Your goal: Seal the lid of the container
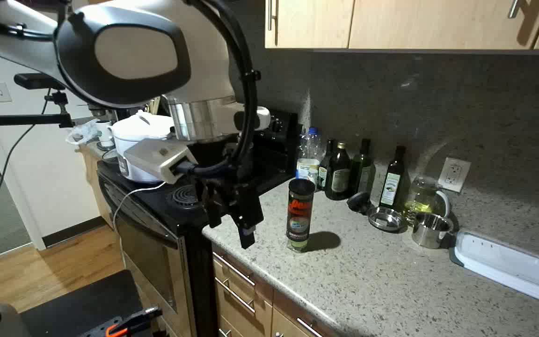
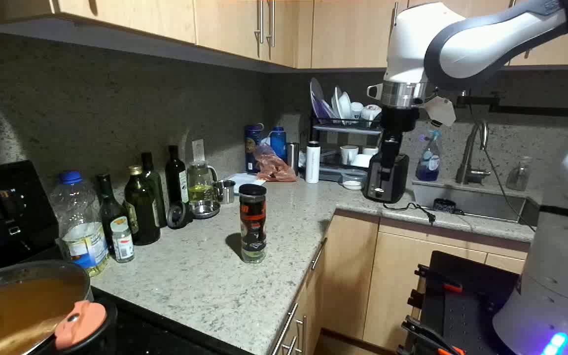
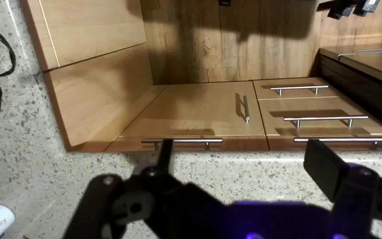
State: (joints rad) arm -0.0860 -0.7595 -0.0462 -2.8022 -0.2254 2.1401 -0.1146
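Observation:
The container (image 1: pixel 300 217) is a slim upright canister with a dark label and red lettering, standing on the counter. It also shows in an exterior view (image 2: pixel 253 229). Its lid (image 2: pixel 252 190) looks black here and sits on top; I cannot tell if it is pressed fully down. The lid also shows as a dark top in an exterior view (image 1: pixel 301 186). My gripper (image 1: pixel 230 231) is apart from the canister, higher up in an exterior view (image 2: pixel 387 170). In the wrist view the jaws (image 3: pixel 239 149) are wide apart with nothing between them. The canister is out of the wrist view.
Dark green bottles (image 1: pixel 339 175), a steel cup (image 1: pixel 431 230) and a glass pitcher (image 2: pixel 201 180) stand along the wall. The stove holds a white pot (image 1: pixel 141 140). A black toaster (image 2: pixel 387 180) stands by the sink (image 2: pixel 461 204). The counter edge (image 3: pixel 244 156) runs above drawer handles.

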